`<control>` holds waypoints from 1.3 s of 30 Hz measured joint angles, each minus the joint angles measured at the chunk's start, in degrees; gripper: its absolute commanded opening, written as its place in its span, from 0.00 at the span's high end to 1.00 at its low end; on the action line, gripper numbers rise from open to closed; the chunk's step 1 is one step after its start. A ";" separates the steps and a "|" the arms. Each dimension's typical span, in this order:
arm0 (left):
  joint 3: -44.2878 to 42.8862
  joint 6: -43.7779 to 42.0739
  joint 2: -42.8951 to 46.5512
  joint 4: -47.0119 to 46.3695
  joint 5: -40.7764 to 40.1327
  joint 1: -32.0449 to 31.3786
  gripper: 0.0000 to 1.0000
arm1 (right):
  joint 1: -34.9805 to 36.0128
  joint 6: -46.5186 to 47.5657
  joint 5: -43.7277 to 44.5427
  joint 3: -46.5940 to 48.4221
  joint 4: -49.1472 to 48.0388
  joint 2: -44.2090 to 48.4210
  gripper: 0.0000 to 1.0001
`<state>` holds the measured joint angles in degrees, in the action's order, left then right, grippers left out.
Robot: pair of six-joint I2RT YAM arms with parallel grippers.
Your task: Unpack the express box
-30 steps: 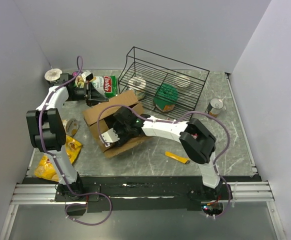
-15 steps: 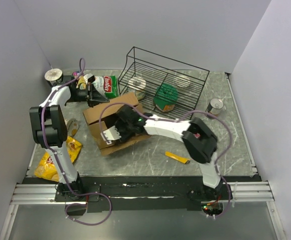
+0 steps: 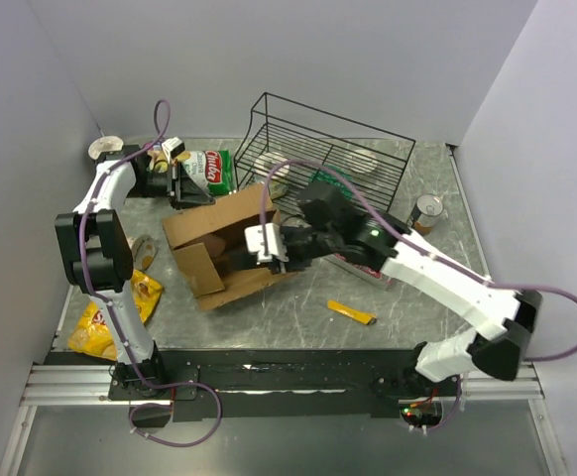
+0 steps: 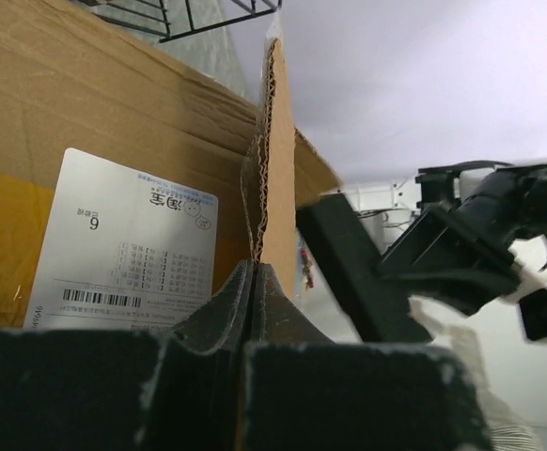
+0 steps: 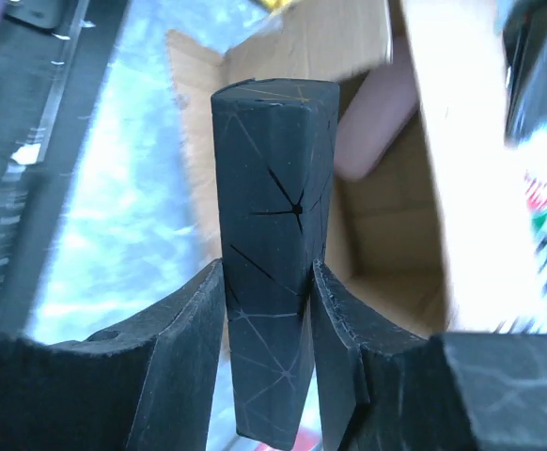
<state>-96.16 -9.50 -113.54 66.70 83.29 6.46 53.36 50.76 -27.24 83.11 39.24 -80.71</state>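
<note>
The express box (image 3: 224, 248), brown cardboard, lies open on the table with its flaps spread. My left gripper (image 3: 179, 184) is at its far-left corner. In the left wrist view that gripper (image 4: 255, 266) is shut on the edge of a cardboard flap (image 4: 275, 169), beside the white label (image 4: 123, 249). My right gripper (image 3: 253, 256) hovers over the box opening. In the right wrist view it (image 5: 269, 272) is shut on a black oblong carton (image 5: 273, 216) with thin black lines. A pink item (image 5: 377, 132) lies inside the box (image 5: 386, 235) below.
A black wire basket (image 3: 338, 164) stands behind the box, with a green-lidded tub and white-lidded tubs in it. A tin can (image 3: 428, 210) sits at the right, a yellow sachet (image 3: 351, 312) in front, yellow snack bags (image 3: 105, 322) at the left, and a green bag (image 3: 210, 169) by the left gripper.
The right arm has swung out to the right and drawn its gripper up from inside the box, its jaws closing on the black carton. The left gripper keeps its hold on the flap.
</note>
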 measured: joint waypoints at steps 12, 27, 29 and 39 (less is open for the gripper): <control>0.63 -13.81 -1.95 11.26 0.52 0.02 0.99 | -21.44 -17.49 6.71 -21.68 6.73 22.97 0.83; 23.43 15.78 36.54 -27.17 -20.85 -16.72 0.99 | -24.11 -26.82 10.75 -22.36 1.36 18.29 0.21; 24.04 21.94 38.18 -34.21 -19.58 -11.56 0.99 | -24.04 -26.84 9.18 -21.62 0.59 19.04 0.22; 33.35 46.29 16.61 -54.01 -18.40 1.75 0.99 | -10.58 -20.96 5.88 -20.17 -4.22 15.93 0.37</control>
<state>-62.81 36.80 -96.92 12.69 64.88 8.21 42.78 29.80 -21.37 62.94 35.03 -64.77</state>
